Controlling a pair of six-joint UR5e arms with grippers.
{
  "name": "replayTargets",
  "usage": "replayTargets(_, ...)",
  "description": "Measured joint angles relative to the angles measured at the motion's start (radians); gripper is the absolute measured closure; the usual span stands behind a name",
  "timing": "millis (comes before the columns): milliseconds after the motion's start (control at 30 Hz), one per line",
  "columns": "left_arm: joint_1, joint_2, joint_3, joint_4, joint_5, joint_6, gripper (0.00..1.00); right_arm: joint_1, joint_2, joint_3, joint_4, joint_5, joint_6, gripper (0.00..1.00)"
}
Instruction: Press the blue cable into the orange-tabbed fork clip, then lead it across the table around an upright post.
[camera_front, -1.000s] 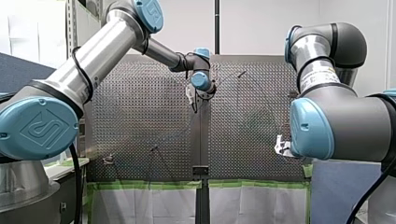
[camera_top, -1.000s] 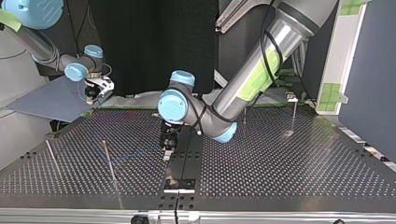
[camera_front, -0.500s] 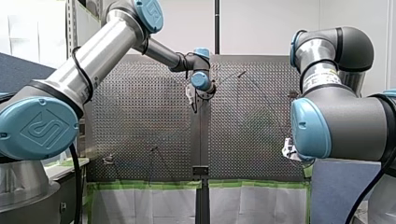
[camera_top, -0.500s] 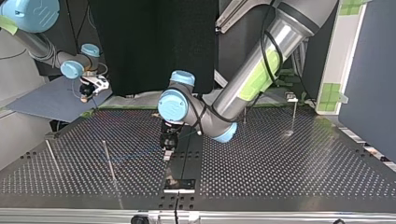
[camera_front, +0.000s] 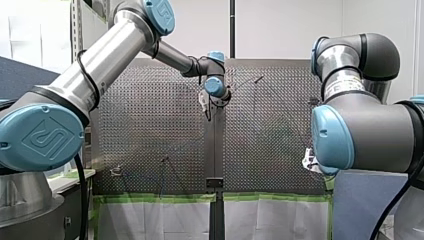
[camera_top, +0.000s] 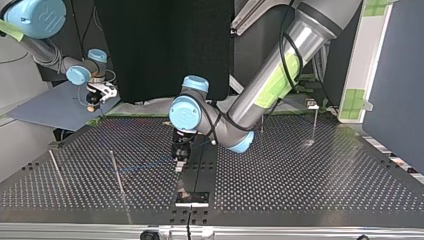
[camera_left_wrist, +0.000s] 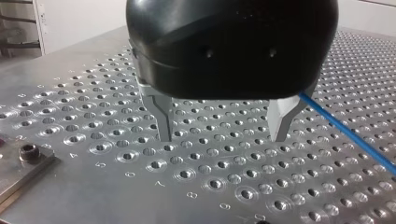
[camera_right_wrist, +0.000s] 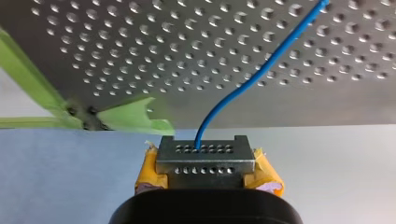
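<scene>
In the left wrist view my left gripper (camera_left_wrist: 222, 137) is open, its metal fingers (camera_left_wrist: 163, 123) just above the perforated table with nothing between them. The blue cable (camera_left_wrist: 345, 133) runs past the outer side of one finger. My right gripper (camera_right_wrist: 205, 163) has its yellow pads (camera_right_wrist: 147, 173) shut on a perforated metal block at the end of the blue cable (camera_right_wrist: 243, 88). It hangs beyond the table's edge. Across the table, my left gripper (camera_top: 179, 159) stands near the middle and my right gripper (camera_top: 95, 97) is off the back left corner. No orange-tabbed clip shows.
Thin upright posts (camera_top: 117, 175) (camera_top: 55, 167) stand at the top view's left, and two more (camera_top: 315, 122) (camera_top: 261, 122) at the back right. A small black plate (camera_top: 191, 197) sits at the near middle. Beside my left gripper lies a bolted plate (camera_left_wrist: 28, 156). Green tape (camera_right_wrist: 28, 84) edges the table.
My right gripper has drawn a little further off the table's edge, toward the top view's left, taking the cable's end with it. My left arm has not moved.
</scene>
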Motion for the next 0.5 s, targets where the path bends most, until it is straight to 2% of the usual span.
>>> replayTargets(233,0.002,0.0,0.0,0.0,0.022,-0.011,0.0,0.006,0.018,-0.01,0.008,-0.004,-0.005,1.0)
replayTargets(500,0.011,0.001,0.001,-0.016,0.076,-0.07,0.0,0.012,0.019,-0.012,0.011,-0.004,-0.007,1.0)
